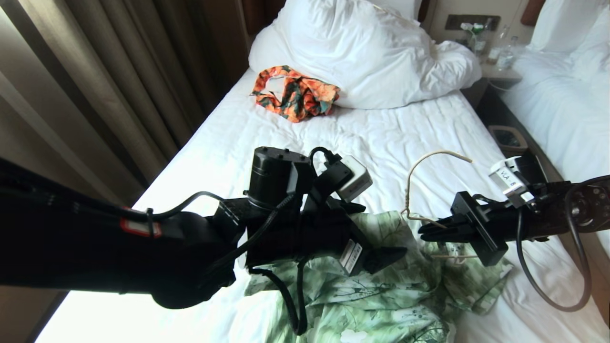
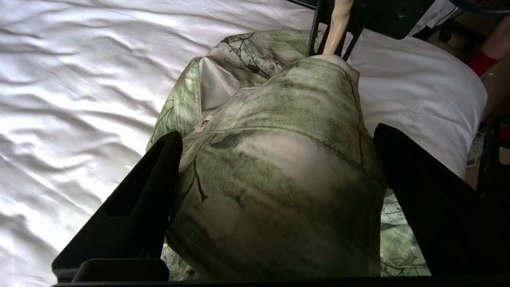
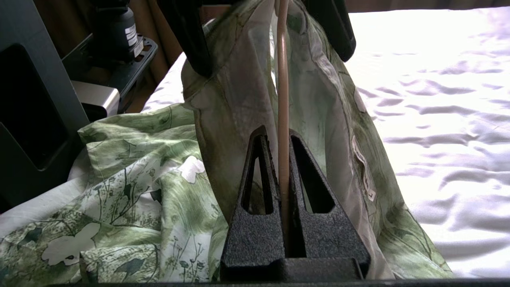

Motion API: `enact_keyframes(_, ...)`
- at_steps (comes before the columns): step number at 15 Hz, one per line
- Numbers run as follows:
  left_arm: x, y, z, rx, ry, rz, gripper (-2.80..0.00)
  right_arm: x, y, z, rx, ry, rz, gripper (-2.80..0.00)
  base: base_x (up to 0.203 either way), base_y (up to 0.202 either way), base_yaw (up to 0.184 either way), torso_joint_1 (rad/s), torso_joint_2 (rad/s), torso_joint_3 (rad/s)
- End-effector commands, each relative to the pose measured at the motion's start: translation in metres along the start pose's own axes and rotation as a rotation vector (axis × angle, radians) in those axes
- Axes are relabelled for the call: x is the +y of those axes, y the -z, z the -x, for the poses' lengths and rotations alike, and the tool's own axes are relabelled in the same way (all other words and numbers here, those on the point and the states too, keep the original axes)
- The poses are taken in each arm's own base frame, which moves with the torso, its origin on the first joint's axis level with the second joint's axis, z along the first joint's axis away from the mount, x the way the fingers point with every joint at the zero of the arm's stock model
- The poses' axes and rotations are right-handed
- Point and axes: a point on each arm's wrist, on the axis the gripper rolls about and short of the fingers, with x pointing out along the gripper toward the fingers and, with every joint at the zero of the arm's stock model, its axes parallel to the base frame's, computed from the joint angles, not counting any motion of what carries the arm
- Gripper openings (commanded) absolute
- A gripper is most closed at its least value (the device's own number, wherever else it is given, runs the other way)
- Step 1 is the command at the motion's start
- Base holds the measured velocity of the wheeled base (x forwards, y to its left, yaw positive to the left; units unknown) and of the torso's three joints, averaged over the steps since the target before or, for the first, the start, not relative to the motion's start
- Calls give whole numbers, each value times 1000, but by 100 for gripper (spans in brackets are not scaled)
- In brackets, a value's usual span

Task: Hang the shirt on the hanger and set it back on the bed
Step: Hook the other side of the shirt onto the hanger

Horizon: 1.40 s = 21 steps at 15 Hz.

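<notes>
Dressing step: right gripper (image 3: 283,191) pinches the hanger (image 3: 283,99) inside the shirt (image 2: 279,167); left gripper (image 2: 275,199), spread wide, should next pull fabric over.

Pretty standard hotel-type room. Heavy beige-brown curtains (image 1: 95,85) hang in long folds along the left side, with strong daylight coming in low down near the floor there. At the far end is a dark brown wooden panel, and a pale wall (image 1: 476,14) with a switch plate (image 1: 472,21). A small nightstand (image 1: 500,74) sits between two beds, with a couple of clear bottles (image 1: 505,52) and some small items on top. A second bed (image 1: 567,95) with neat white bedding runs down the right edge. A small waste bin (image 1: 507,139) stands on the dark floor in the narrow gap. An orange floral garment (image 1: 295,93) lies crumpled near the pillow.
</notes>
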Motion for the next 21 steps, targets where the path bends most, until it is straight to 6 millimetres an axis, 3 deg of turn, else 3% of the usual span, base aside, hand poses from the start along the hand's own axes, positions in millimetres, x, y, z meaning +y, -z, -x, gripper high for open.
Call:
enact_keyframes(1, 2, 13, -19, 15, 5, 5, 0, -1, 3, -1, -16, -10, 1, -280, 0, 0, 0, 0, 0, 0)
enact_keyframes(2, 3, 11, -23, -21, -3, -4, 0, -2, 2, -1, -18, -11, 2, -280, 0, 0, 0, 0, 0, 0)
enact_keyframes(3, 3, 11, -25, -32, -13, -6, -84, -2, 2, -1, -19, -11, 3, -280, 0, 0, 0, 0, 0, 0)
enact_keyframes(4, -1, 9, -25, -37, -14, -9, -280, -1, 1, -1, -20, -12, 6, -280, 0, 0, 0, 0, 0, 0)
enact_keyframes(16, -7, 2, -10, -56, -13, -15, -280, -1, 0, 6, -44, -9, 5, -280, 0, 0, 0, 0, 0, 0)
enact_keyframes(17, -8, 1, -9, -59, -12, -16, -280, 0, -1, 6, -44, -9, 8, 0, 0, 0, 0, 0, 0, 0)
enact_keyframes(21, -9, -4, -1, -77, -14, 8, -280, 5, -12, 15, -36, 16, 18, 0, 0, 0, 0, 0, 0, 0)
